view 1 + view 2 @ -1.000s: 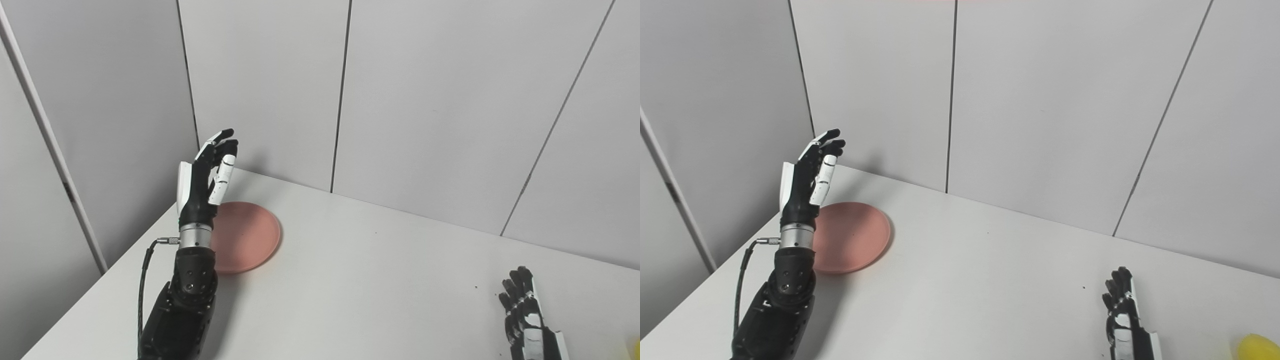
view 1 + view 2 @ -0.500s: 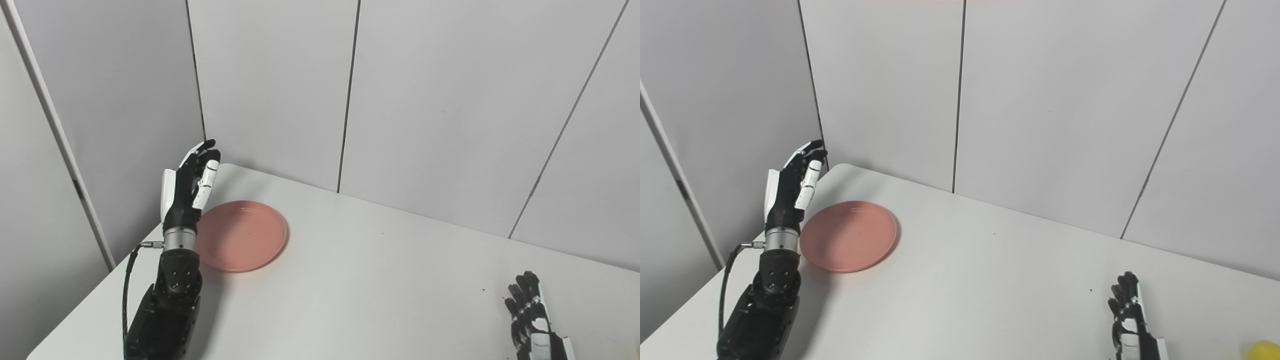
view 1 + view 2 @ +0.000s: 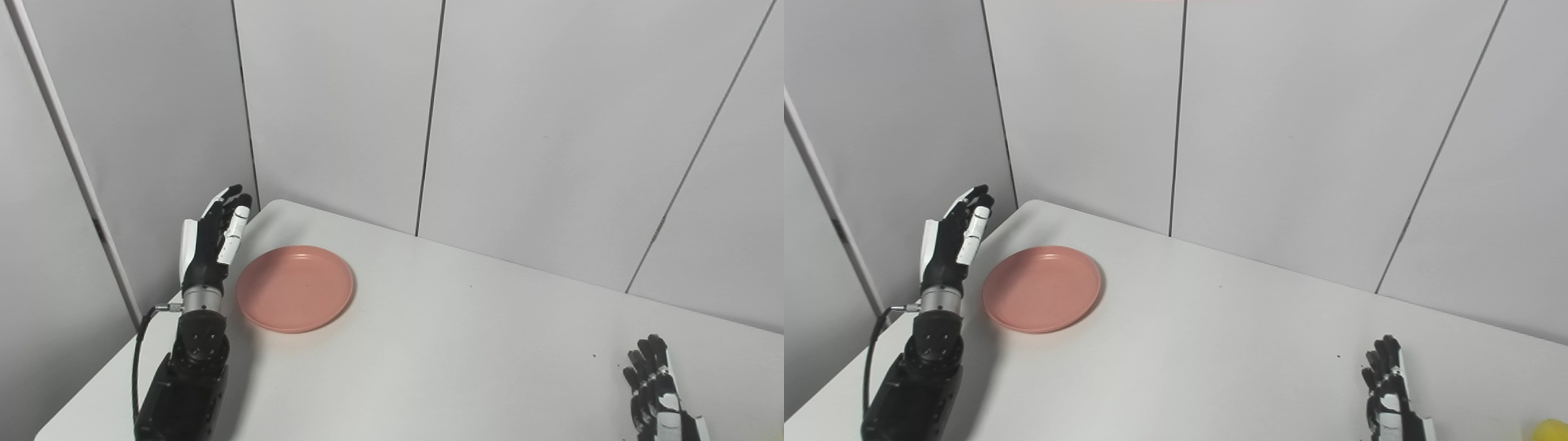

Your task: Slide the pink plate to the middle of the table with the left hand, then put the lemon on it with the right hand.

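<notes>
Near the far left corner of the table [image 3: 441,343] the pink plate [image 3: 294,288] is seen lying flat, empty and well short of the middle. Just beside its left edge the left hand [image 3: 211,242] is held upright, palm turned toward the plate, fingers extended and apart with nothing grasped; no contact with the rim can be made out, and a narrow gap appears between them. At the bottom right the right hand [image 3: 1390,398] is kept low over the table, fingers extended and released, nothing held. The lemon [image 3: 1548,429] is caught only as a yellow sliver at the lower right corner of the right eye view, near that hand and well apart from the plate.

The first step is judged to be just starting: the slide has not been made. What is called for next is for the left hand to be lowered against the plate's left rim and pushed rightward, the pressure kept low so that the shallow rim is not overridden or tipped.
</notes>
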